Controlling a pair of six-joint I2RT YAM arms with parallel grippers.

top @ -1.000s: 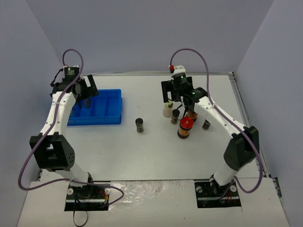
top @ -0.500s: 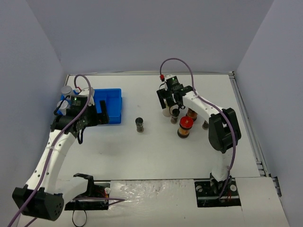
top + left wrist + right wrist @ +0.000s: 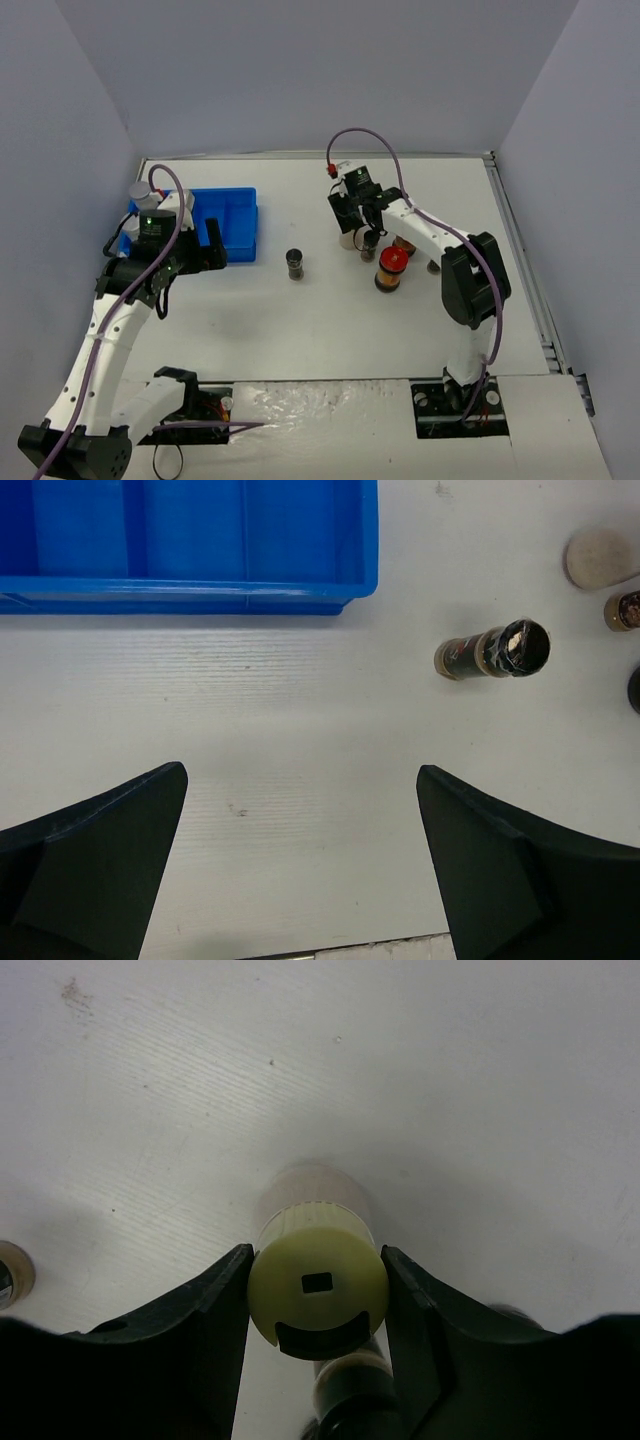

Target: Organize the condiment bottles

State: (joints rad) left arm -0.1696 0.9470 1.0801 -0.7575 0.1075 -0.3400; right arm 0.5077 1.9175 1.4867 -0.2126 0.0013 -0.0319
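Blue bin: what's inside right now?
The blue bin shows bare floor in its right compartments. Two silver-lidded jars stand up at its left end. The left arm covers the remaining compartments, so their contents cannot be seen.

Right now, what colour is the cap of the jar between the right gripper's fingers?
The cap is pale yellow-green, seen best in the right wrist view.

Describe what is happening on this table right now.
The right tool is shut on the yellow-green-capped jar, which stands among other spice jars. The left tool hangs open over the table beside the blue bin, with one black-capped jar standing alone nearby.
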